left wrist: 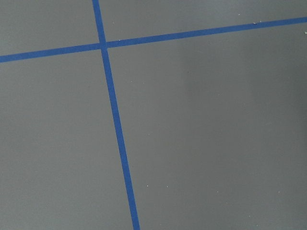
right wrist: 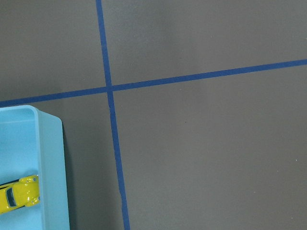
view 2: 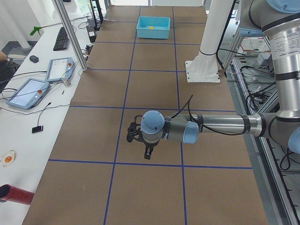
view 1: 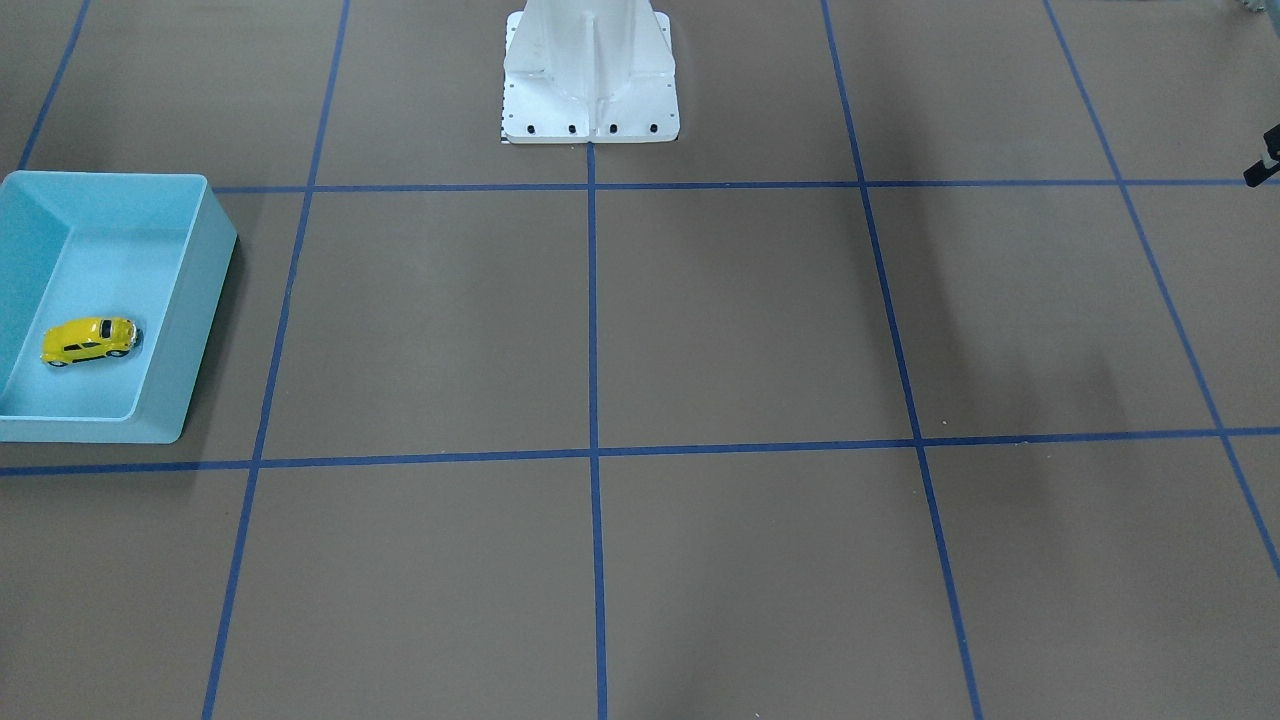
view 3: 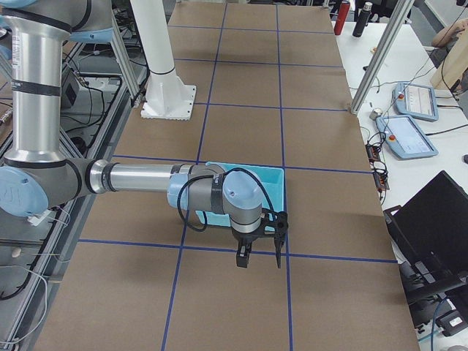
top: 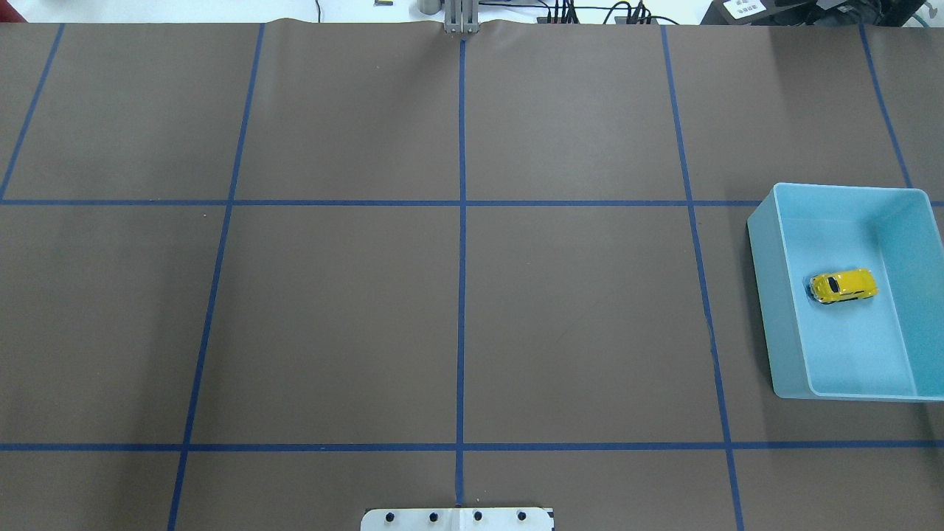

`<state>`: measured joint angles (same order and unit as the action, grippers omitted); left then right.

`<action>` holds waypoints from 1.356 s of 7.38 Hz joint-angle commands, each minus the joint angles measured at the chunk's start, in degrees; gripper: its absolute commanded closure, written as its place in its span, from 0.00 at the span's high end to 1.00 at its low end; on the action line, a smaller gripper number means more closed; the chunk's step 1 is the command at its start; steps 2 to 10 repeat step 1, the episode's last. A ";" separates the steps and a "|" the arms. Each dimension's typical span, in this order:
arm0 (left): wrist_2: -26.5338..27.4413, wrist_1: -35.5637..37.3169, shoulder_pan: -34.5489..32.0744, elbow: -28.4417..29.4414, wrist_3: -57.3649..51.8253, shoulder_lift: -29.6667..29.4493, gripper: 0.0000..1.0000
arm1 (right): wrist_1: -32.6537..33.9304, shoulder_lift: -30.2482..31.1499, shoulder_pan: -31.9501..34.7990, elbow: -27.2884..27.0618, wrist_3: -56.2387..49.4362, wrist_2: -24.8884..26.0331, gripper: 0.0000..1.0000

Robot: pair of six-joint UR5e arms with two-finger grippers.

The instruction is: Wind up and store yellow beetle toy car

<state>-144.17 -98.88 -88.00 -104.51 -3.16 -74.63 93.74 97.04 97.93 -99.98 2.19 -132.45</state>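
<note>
The yellow beetle toy car (view 1: 88, 341) sits on its wheels inside the light blue bin (view 1: 205, 270), on the robot's right side of the table. It also shows in the overhead view (top: 844, 285), in the bin (top: 767, 295), and at the lower left of the right wrist view (right wrist: 18, 195). My right gripper (view 3: 257, 256) hangs above the table just outside the bin (view 3: 274, 175), apart from the car. My left gripper (view 2: 140, 144) hovers over bare table at the far end from the bin (view 2: 153, 33). Both grippers are open. Nothing is held.
The white robot pedestal (view 1: 590, 80) stands at the table's middle edge. Blue tape lines (top: 462, 295) grid the brown table. Tablets (view 2: 28, 91) and a keyboard lie on the side desk beyond the table; a laptop (view 3: 431, 219) sits on that side too.
</note>
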 commanded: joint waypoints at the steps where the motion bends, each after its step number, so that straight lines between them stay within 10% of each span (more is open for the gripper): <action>1: -0.05 0.01 0.02 0.01 0.09 0.01 1.00 | 0.13 -0.01 -0.02 -0.03 0.01 0.00 0.99; 10: -0.05 0.01 0.02 0.01 0.09 0.01 1.00 | 0.13 -0.01 -0.02 -0.03 0.01 0.00 0.99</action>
